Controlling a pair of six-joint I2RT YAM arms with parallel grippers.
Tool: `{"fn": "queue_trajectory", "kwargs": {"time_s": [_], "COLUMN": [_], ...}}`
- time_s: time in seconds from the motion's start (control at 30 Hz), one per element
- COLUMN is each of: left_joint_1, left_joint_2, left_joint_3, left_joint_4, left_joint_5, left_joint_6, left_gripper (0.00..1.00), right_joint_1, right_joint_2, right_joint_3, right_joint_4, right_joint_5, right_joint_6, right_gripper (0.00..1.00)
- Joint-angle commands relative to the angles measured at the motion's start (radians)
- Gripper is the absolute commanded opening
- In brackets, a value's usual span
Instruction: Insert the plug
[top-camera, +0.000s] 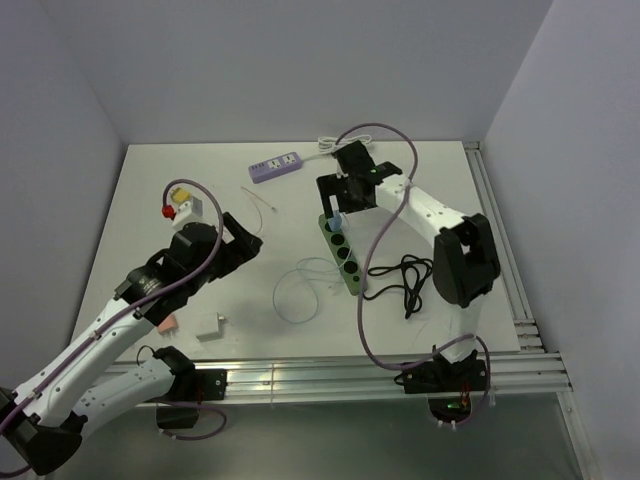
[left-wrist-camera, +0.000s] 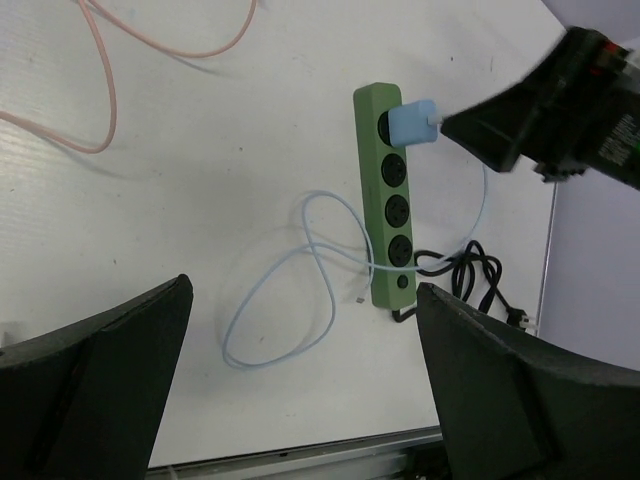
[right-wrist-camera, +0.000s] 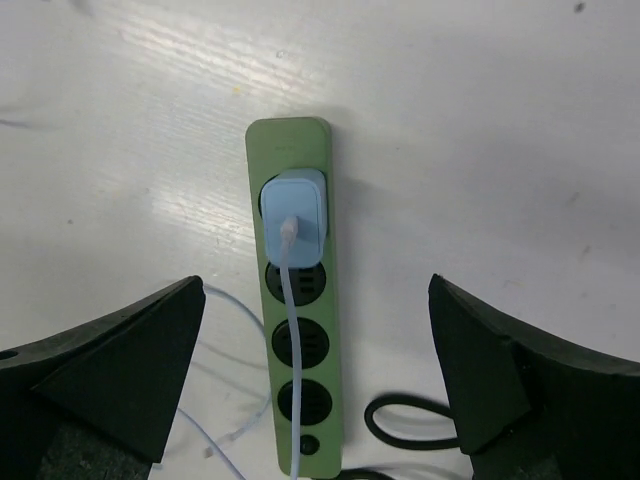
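Left gripper (top-camera: 243, 238) hangs over the white table (top-camera: 150, 180) at the left, fingers (left-wrist-camera: 100, 390) spread wide and gripping nothing. In its wrist view the green power strip (left-wrist-camera: 368, 200) lies ahead of it and somewhat to the right, well apart from both pads.

At centre, the light blue plug (top-camera: 337, 222) sits in the end socket of the green power strip (top-camera: 355, 283), the socket farthest from the arm bases. Its thin pale blue cable (left-wrist-camera: 322, 196) runs back along the strip and curls in loose loops on the table to the strip's left.

The right gripper (top-camera: 335, 205) hovers directly above that end of the strip. Seen from the right wrist, its fingers (right-wrist-camera: 110, 360) stand fully apart, one on each side of the strip (right-wrist-camera: 295, 140). The plug (right-wrist-camera: 293, 220) lies on the centre line between them, farther out than the tips, clear of both and touched by neither.

To the right of the strip, a black cord (top-camera: 400, 280) lies coiled on the table beside the right arm.
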Motion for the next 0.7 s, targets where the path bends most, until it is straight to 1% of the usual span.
{"fn": "queue_trajectory", "kwargs": {"time_s": [0.0,0.13,0.17,0.23,0.27,0.33,0.37,0.43,0.47,0.5,0.53,0.57,0.6,0.63,0.67], "left_joint_1": [0.020,0.060,0.096,0.153,0.232,0.319,0.384,0.451,0.510,0.537,0.558,0.596,0.609,0.618,0.634], "left_joint_2": [0.024,0.119,0.140,0.206,0.231,0.310,0.340,0.430,0.464,0.532,0.568,0.652,0.700,0.750,0.803], "left_joint_3": [0.070,0.186,0.206,0.253,0.272,0.322,0.341,0.396,0.413,0.430,0.468,0.493,0.523,0.604,0.652], "left_joint_4": [-0.021,-0.135,-0.149,-0.161,-0.169,-0.157,-0.163,-0.170,-0.170,-0.169,-0.166,-0.167,-0.184,-0.208,-0.272], "left_joint_5": [0.001,-0.082,-0.101,-0.081,-0.026,0.010,0.005,0.002,-0.004,-0.007,-0.007,-0.013,-0.047,-0.064,-0.090], "left_joint_6": [-0.030,-0.050,-0.042,-0.012,0.010,0.045,0.065,0.076,0.073,0.071,0.074,0.071,0.065,0.057,0.039], "left_gripper": [1.00,0.99,0.99,1.00,0.99,1.00,0.99,0.99,1.00,0.99,1.00,0.99,0.98,0.97,0.97], "right_joint_1": [0.007,0.013,0.022,0.036,0.042,0.050,0.051,0.074,0.088,0.103,0.137,0.155,0.172,0.207,0.220], "right_joint_2": [-0.148,-0.235,-0.307,-0.401,-0.498,-0.594,-0.673,-0.746,-0.796,-0.818,-0.837,-0.861,-0.870,-0.880,-0.898], "right_joint_3": [-0.061,-0.092,-0.156,-0.251,-0.346,-0.434,-0.498,-0.547,-0.575,-0.583,-0.589,-0.596,-0.600,-0.603,-0.615], "right_joint_4": [0.141,0.123,0.138,0.222,0.250,0.322,0.338,0.351,0.348,0.338,0.312,0.299,0.287,0.264,0.253], "right_joint_5": [0.053,0.128,0.171,0.180,0.168,0.095,0.032,0.000,-0.002,0.009,0.018,0.022,0.041,0.052,0.061], "right_joint_6": [0.049,0.170,0.230,0.269,0.304,0.310,0.307,0.299,0.295,0.296,0.296,0.290,0.289,0.286,0.281], "right_gripper": [1.00,1.00,1.00,1.00,1.00,1.00,1.00,1.00,1.00,1.00,1.00,1.00,1.00,1.00,1.00]}}
